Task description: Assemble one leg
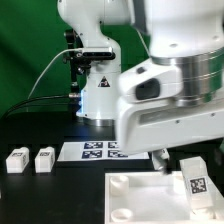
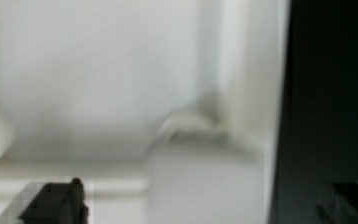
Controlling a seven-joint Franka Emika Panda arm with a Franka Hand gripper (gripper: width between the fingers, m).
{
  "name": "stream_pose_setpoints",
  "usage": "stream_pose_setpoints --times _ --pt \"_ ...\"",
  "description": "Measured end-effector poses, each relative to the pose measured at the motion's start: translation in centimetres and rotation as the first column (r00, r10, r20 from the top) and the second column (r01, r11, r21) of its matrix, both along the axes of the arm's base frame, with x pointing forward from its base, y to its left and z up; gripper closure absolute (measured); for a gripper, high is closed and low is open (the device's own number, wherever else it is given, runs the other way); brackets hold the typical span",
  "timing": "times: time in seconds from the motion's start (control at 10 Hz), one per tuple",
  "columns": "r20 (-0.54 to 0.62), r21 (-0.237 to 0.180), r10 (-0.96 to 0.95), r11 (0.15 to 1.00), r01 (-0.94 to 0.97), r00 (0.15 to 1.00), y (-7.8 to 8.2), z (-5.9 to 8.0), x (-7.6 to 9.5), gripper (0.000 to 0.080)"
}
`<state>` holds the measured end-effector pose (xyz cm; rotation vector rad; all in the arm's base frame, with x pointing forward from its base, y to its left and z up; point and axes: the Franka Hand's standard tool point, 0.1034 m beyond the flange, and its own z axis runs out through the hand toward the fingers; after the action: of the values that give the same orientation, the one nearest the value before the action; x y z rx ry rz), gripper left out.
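A white leg point(image 1: 193, 180) with a black-and-white tag stands slightly tilted at the right corner of the large white panel point(image 1: 135, 195) in the exterior view. My gripper point(image 1: 160, 160) hangs low over the panel, right above that leg. In the wrist view the gripper point(image 2: 204, 205) is open, with its two dark fingertips point(image 2: 55, 203) far apart and nothing gripped between them. Below them lie the panel's white surface and raised rim point(image 2: 247, 90), blurred and very close. The leg cannot be made out in the wrist view.
Two more white legs point(image 1: 17, 159) point(image 1: 45, 158) stand side by side at the exterior view's left on the black table. The marker board point(image 1: 95, 150) lies behind the panel. The robot base point(image 1: 98, 95) stands at the back, with black cables to its left.
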<state>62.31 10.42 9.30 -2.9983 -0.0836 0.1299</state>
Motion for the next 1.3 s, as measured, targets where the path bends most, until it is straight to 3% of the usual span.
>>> stream_pose_setpoints --times 0.5,0.7,0.8,1.0,1.2,1.3 --pt "0.021 -0.007 -0.018 1.000 0.019 1.000 -0.34 -1.26 0.30 0.0150" --pt "0.021 -0.007 -0.019 1.000 0.019 1.000 -0.34 -1.27 0.30 0.0434" --pt "0.015 -0.010 -0.061 0.998 0.061 0.998 -0.31 -1.27 0.29 0.0506" --pt "0.014 -0.010 -0.067 0.998 0.067 0.998 -0.31 -1.27 0.29 0.0506" --pt "-0.014 -0.026 -0.290 0.957 0.290 0.957 -0.12 -1.27 0.26 0.0506" --pt "-0.037 -0.036 -0.468 0.884 0.467 0.883 0.07 -1.28 0.32 0.0506"
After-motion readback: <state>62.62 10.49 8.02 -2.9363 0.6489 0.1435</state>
